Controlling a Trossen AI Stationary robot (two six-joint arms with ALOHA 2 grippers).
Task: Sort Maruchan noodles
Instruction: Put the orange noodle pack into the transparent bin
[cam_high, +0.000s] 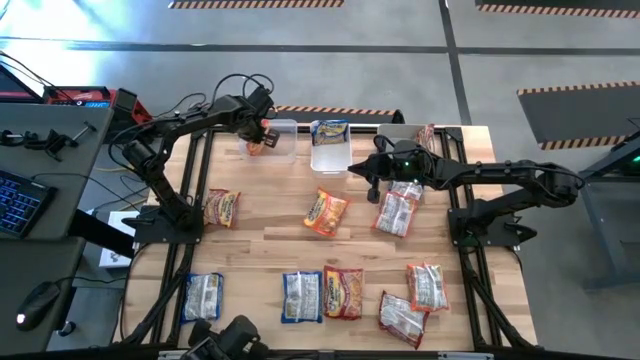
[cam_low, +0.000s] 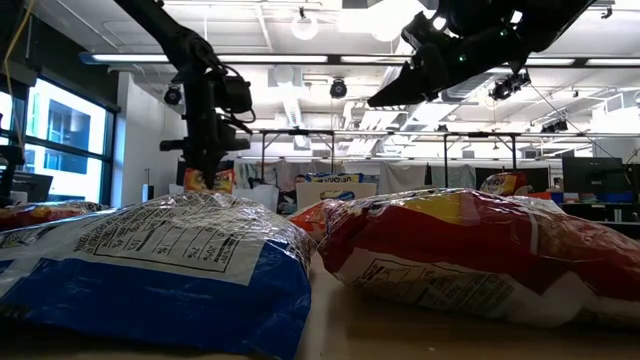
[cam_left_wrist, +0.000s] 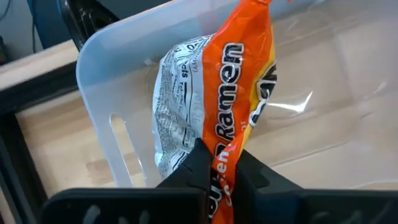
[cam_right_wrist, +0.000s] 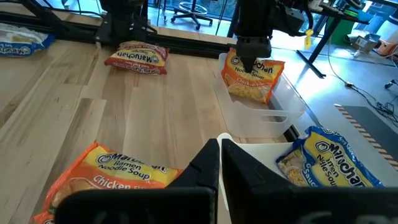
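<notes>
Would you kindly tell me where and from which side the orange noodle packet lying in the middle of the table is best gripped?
Take the orange noodle packet by one crimped short end, coming straight down from above. It lies flat and slightly askew on the table, clear of its neighbours, and its puffy middle looks too wide to pinch.

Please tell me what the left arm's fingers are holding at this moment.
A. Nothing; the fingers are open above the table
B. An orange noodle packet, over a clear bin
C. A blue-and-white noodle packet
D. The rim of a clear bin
B. In the left wrist view the left gripper has its fingers shut on an orange noodle packet, which hangs inside the clear bin at the table's far edge.
</notes>
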